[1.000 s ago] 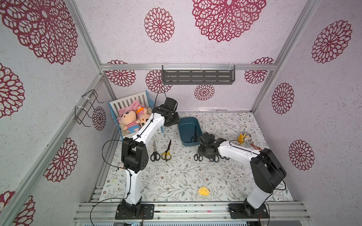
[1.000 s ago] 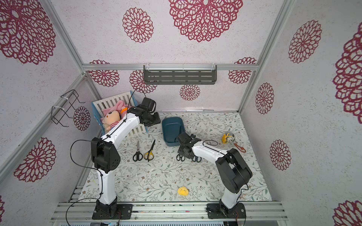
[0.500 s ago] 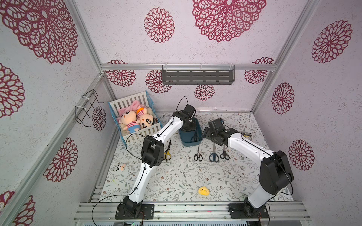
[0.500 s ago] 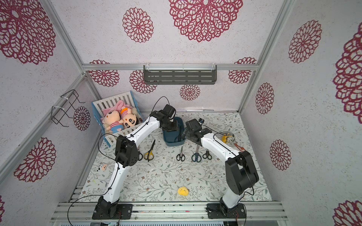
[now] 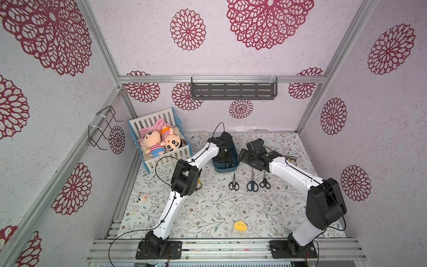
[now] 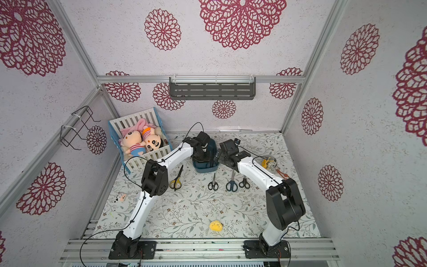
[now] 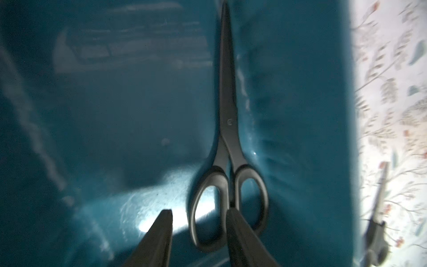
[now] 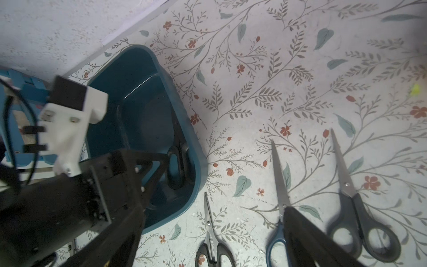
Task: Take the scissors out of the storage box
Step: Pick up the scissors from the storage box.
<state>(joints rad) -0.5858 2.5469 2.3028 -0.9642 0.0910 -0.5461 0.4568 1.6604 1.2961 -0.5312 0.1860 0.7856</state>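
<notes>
**Storage box and scissors.** The dark teal storage box (image 5: 225, 169) stands on the floral tabletop (image 5: 208, 215); one black-handled pair of scissors (image 7: 227, 129) lies flat inside it along a long wall, blades closed, handle rings toward the box's near end. The left fingers (image 7: 159, 238) reach down into the box and stand apart; one handle ring sits between their tips with a gap showing, so nothing is clamped. The right fingers (image 8: 302, 235) hang just outside the box on the right arm's side, spread wide and empty. Three pairs lie on the tabletop just off the box's near end, blades pointing toward it: a small black-handled pair (image 5: 233, 181); a dark-blue-handled pair (image 5: 252, 180); a larger black-handled pair (image 5: 264, 180). A yellow-and-black-handled pair (image 6: 176, 181) lies off the box's near left corner, beside the left arm's elbow.
</notes>
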